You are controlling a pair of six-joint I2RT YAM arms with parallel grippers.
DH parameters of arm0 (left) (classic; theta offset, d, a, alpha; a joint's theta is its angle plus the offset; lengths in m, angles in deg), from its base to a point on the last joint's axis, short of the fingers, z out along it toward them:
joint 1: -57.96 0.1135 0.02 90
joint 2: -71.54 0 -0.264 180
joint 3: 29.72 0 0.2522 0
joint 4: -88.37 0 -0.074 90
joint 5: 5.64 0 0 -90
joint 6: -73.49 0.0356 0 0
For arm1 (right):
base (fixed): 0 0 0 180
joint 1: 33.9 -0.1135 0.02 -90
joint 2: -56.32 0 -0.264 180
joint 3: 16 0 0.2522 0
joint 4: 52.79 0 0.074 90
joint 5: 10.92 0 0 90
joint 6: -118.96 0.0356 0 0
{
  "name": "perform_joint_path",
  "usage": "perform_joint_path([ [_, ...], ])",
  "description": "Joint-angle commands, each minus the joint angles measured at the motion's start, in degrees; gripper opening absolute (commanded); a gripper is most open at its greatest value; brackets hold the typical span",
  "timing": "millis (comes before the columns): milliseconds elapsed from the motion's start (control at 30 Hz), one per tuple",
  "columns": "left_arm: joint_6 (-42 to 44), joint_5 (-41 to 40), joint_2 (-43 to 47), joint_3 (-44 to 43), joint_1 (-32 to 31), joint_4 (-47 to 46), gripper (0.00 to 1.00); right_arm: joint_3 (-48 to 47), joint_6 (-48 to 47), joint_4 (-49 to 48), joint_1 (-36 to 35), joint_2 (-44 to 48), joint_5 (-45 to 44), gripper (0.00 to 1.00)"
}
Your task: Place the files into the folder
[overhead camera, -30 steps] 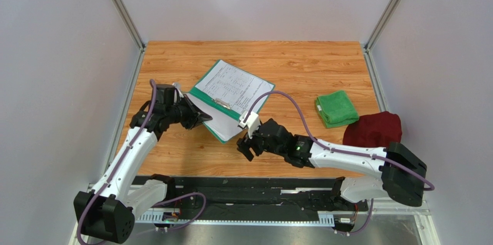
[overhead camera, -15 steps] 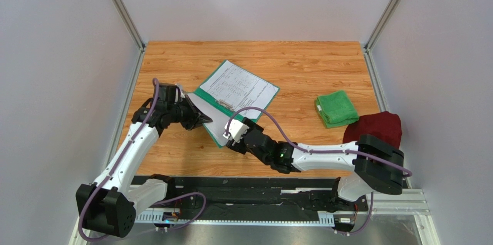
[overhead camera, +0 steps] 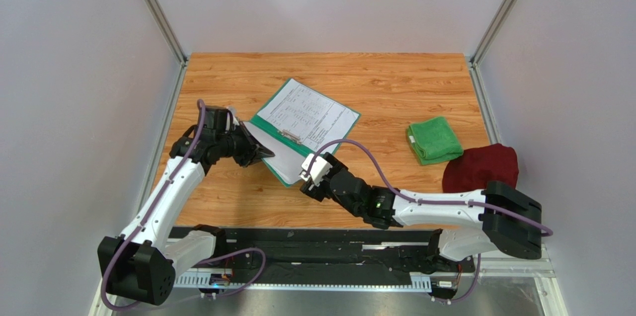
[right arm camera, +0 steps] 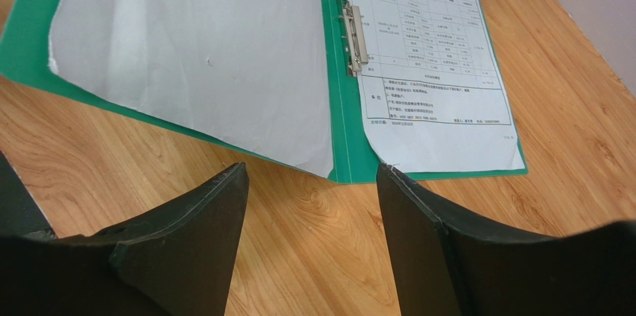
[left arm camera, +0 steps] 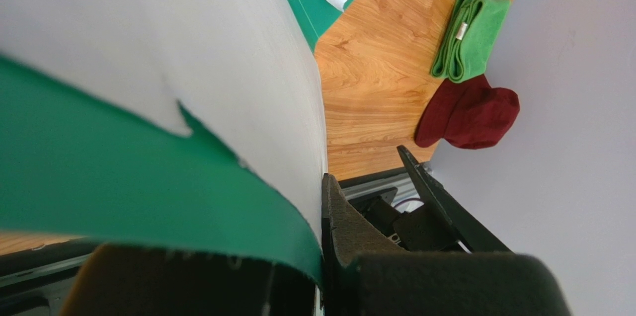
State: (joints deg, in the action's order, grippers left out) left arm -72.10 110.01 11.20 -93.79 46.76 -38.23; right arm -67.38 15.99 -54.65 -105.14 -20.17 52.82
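The folder (right arm camera: 337, 137) lies open left of centre on the wood-grain bench (overhead camera: 388, 85). Its near edge is just ahead of the right tool (right arm camera: 312, 174), whose fingers are spread with nothing between them. A stretch of wood separates the folder from the green cloth (overhead camera: 434, 140) and the red cloth (overhead camera: 481, 167) by the right wall. The left tool (overhead camera: 254, 150) pinches the tilted-up left cover, thin teal plastic, with a blank sheet (right arm camera: 194, 55) lying against it; from above the tool's tips are hard to make out. A printed sheet (right arm camera: 425, 85) lies flat beside the metal clip (right arm camera: 354, 33).
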Motion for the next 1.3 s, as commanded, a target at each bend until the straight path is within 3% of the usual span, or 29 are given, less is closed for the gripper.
perform_joint_path([
  [0,1.19,1.77,-0.31,-2.08,0.39,-0.79,0.0,-0.69,1.46,-0.9,-1.18,-0.32,2.18,0.69],
  [200,0.31,2.73,-0.66,-2.17,0.48,-1.05,0.0,-2.8,1.02,-4.76,-2.15,-5.59,2.8,0.68],
  [400,0.92,3.53,-0.22,-2.08,0.57,-0.18,0.0,-5.35,-3.19,-14.43,-3.38,-12.8,-8.01,0.71],
  [500,1.62,3.44,0.04,-1.99,0.83,0.7,0.0,-5.44,-4.25,-19.53,-3.29,-14.47,-9.51,0.64],
  [567,1.63,3.79,0.04,-1.73,1.01,0.62,0.0,-5.53,-3.29,-20.15,-3.46,-14.83,-9.08,0.54],
  [600,1.89,4.06,-0.13,-1.73,1.35,0.18,0.04,-5.53,-2.5,-20.15,-3.38,-14.83,-8.9,0.47],
  [633,2.24,4.32,-0.48,-1.9,1.44,0.09,0.08,-5.44,-1.8,-20.24,-3.29,-14.83,-8.9,0.3],
  [700,4.25,5.02,-1.01,-2.69,1.97,0.26,0.17,-5.7,0.75,-19.37,-3.38,-14.74,-9.24,0.14],
  [733,5.13,4.94,-1.53,-4.09,2.15,0.53,0.23,-5.79,1.8,-19.02,-3.29,-14.39,-9.68,0.01],
  [833,10.49,3.45,-2.33,-8.82,2.24,2.89,0.44,-6.66,7.85,-15.68,-2.94,-13.08,-10.48,0.0],
  [867,12.07,1.62,-2.16,-10.15,2.24,3.86,0.6,-6.93,9.79,-14.28,-2.15,-12.81,-10.04,0.0],
  [933,15.5,-0.5,-0.85,-14.27,2.24,6.32,0.75,-7.02,17.17,-11.11,-1.18,-12.37,-10.04,0.0],
  [967,17.34,-3.04,-0.31,-15.95,2.24,8.16,0.87,-6.93,19.8,-9.97,0.04,-12.2,-9.34,0.0],
  [1133,21.05,-9.91,4.25,-24.13,2.24,10.81,0.93,-6.32,39.89,-1.88,7.16,-10.97,-4.16,0.0],
  [1267,21.76,-9.93,5.93,-23.71,2.24,10.37,0.93,-4.65,53.09,0.67,18.99,-9.56,6.71,0.0],
])
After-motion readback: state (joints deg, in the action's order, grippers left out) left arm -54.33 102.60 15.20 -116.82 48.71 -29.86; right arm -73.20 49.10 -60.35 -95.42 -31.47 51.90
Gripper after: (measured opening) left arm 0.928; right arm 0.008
